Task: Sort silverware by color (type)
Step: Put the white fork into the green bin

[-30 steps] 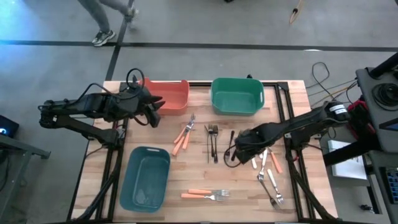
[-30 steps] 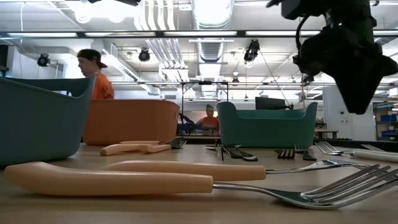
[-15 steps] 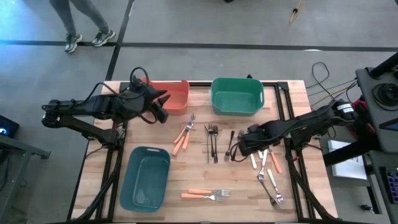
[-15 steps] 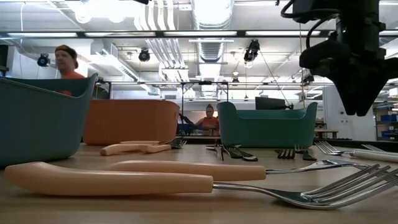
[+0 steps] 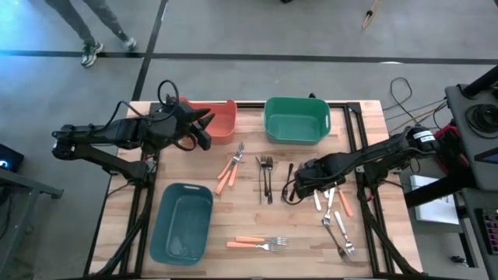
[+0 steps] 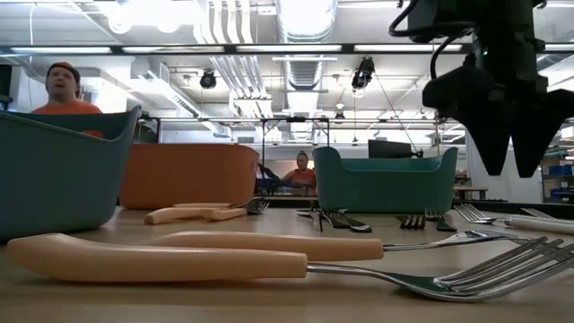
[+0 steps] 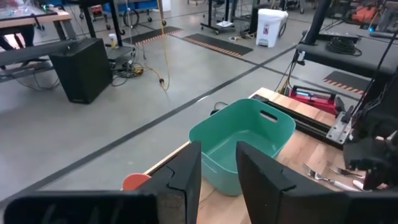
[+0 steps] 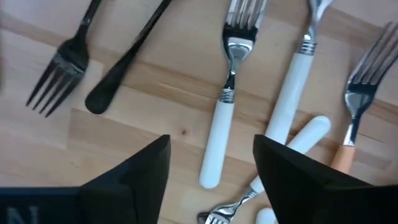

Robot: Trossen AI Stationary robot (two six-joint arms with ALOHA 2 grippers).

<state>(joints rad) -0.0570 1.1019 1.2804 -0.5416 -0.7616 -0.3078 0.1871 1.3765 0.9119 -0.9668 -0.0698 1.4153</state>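
Right gripper [image 8: 211,168] jaws now spread wide over white-handled fork [image 8: 224,118] near table's [image 5: 366,117] right edge; light, stiff, slippery, grab mid-handle. Left gripper [image 7: 217,171] part-open, empty, over orange bin [image 5: 218,117].

Shiny metal fork heads [image 8: 239,25] are seen on glossy white handles [image 8: 217,146] — probably plastic — over matt, grained wood table [image 8: 155,93].

My right gripper [image 5: 298,187] has sprung its fingers wide; a second ago they stood much closer. It drifted right, then came back left over the white-handled fork [image 8: 222,118]. My left gripper [image 5: 204,138] has swung up toward the orange bin [image 5: 215,118]. The person [image 6: 61,90] behind has walked left.
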